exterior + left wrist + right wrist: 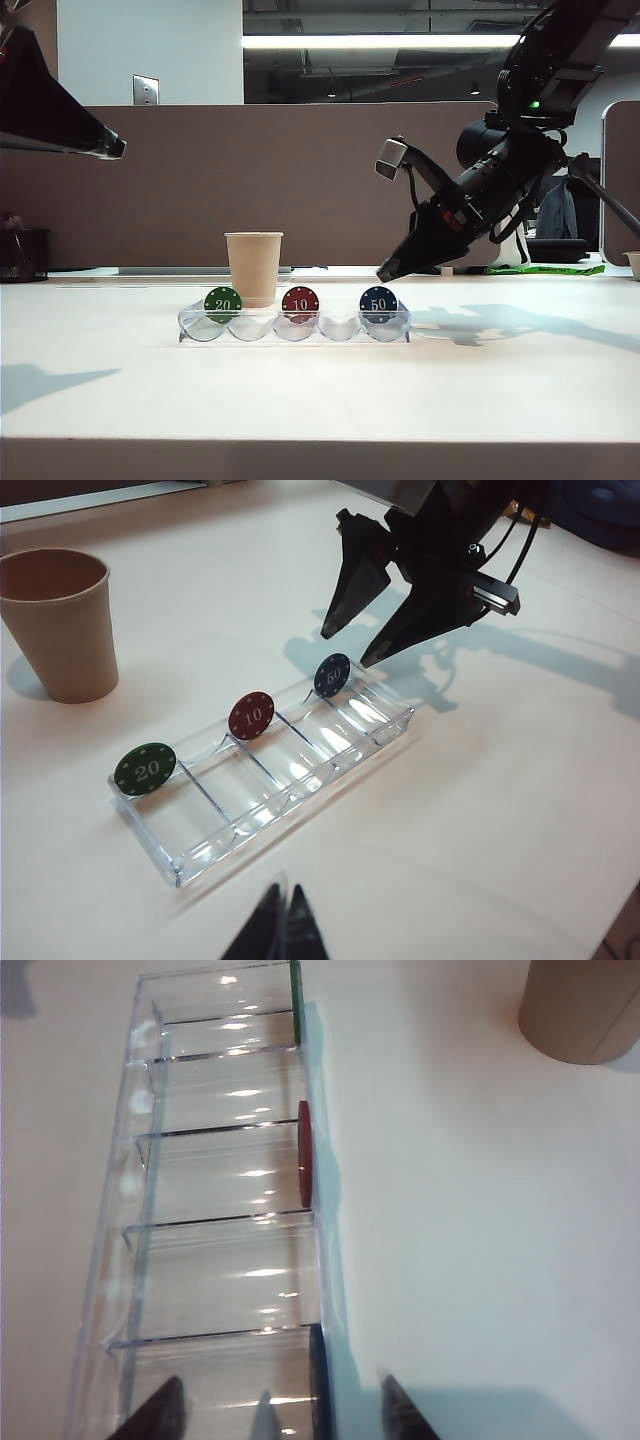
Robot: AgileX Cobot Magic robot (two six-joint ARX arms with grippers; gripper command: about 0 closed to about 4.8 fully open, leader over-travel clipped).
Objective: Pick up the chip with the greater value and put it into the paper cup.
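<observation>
The chip (378, 303), dark blue and marked 50, stands on edge in the right end slot of a clear tray (340, 328). In the left wrist view the chip (332, 675) is just below my right gripper (347, 648). The right gripper (385, 272) is open and hangs a little above it, touching nothing. From the right wrist the chip (317, 1380) shows edge-on between that gripper's (282, 1385) spread fingers. The paper cup (254, 265) stands upright behind the tray; the same cup (60, 620) looks empty. My left gripper (285, 892) is shut, high at the left (110, 148).
A green 20 chip (222, 303) and a red 10 chip (300, 302) stand in other slots of the tray (300, 780). A brown partition (300, 180) closes off the back. The table's front edge (320, 438) runs across the foreground.
</observation>
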